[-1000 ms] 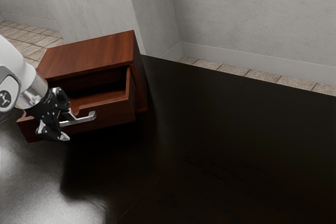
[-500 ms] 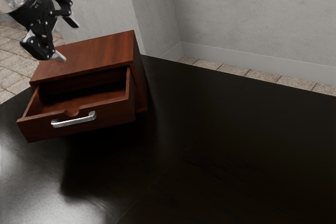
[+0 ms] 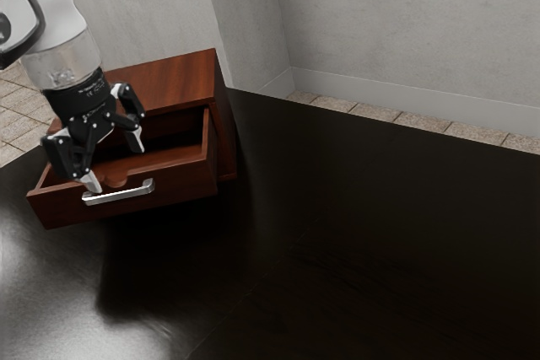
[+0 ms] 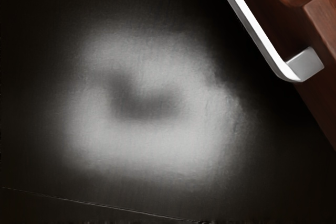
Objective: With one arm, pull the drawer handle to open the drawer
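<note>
1. My hand [image 3: 114, 163] hangs over the front of the open drawer, its two black fingers [image 3: 83, 173] spread wide with nothing pinched between them.
2. One fingertip is close above the handle [image 3: 118, 192]. I cannot tell whether it touches.
3. The handle is a silver bar on the drawer's front. Its long axis runs along that front, rising slightly toward the exterior view's right.
4. In the wrist view, the handle [image 4: 252, 30] crosses on a slant, with one bent end meeting the wooden front.
5. The drawer [image 3: 181, 176] stands open, jutting from the cabinet [image 3: 160, 86] toward the exterior view's lower left. What I can see of its inside is dark wood, partly hidden by my hand.
6. The cabinet sits on a dark, glossy surface [image 3: 337, 250], with its back near a grey wall [image 3: 405, 14].
</note>
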You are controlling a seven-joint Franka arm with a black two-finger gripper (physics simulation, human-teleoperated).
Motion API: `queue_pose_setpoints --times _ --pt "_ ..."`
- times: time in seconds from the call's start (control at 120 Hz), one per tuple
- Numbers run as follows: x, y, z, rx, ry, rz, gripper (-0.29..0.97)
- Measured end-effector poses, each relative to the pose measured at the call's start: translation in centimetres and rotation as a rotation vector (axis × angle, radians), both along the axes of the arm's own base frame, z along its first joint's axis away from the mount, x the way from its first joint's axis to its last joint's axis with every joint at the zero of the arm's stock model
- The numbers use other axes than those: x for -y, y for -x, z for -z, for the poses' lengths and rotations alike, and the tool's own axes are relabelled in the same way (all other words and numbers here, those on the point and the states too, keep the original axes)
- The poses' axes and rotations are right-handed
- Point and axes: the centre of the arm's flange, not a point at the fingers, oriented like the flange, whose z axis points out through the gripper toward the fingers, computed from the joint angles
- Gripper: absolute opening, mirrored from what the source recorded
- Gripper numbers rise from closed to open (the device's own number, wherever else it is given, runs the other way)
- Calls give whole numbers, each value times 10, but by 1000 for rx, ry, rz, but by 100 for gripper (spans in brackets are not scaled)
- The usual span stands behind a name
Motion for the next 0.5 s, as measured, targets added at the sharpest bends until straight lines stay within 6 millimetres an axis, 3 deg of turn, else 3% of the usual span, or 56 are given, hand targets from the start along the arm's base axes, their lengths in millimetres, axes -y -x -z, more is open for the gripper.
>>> queue_pose_setpoints --times 0.133,0.5 --pt "41 -5 3 -18 -19 87 68" --pt "32 -4 11 -38 -21 92 68"
